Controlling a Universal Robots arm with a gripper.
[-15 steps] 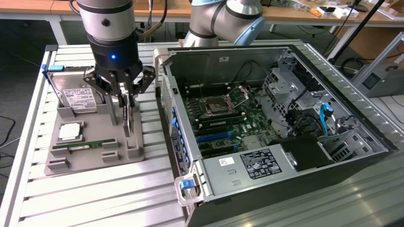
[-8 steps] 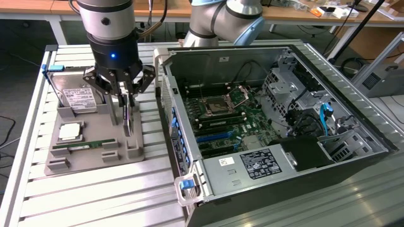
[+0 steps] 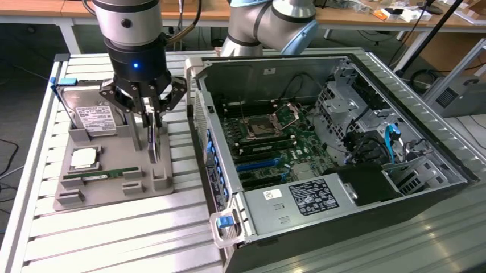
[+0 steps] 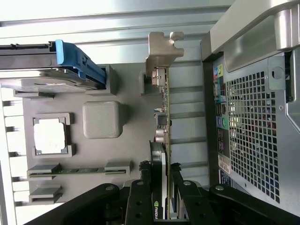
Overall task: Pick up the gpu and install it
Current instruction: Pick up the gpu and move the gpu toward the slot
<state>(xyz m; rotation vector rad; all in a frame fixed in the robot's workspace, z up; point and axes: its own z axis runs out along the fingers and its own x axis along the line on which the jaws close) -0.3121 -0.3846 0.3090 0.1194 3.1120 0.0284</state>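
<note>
While arm (image 3: pixel 133 34) vertical, jaws on gpu (image 3: pixel 155 145).

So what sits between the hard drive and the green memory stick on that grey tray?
A square silvery processor chip; the exterior view and the wrist view both show it.

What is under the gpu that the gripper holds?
The grey holder tray lies under the gpu, which stands on edge with the gripper shut on its top. The card hides its own bottom edge, so contact with the tray cannot be seen.
</note>
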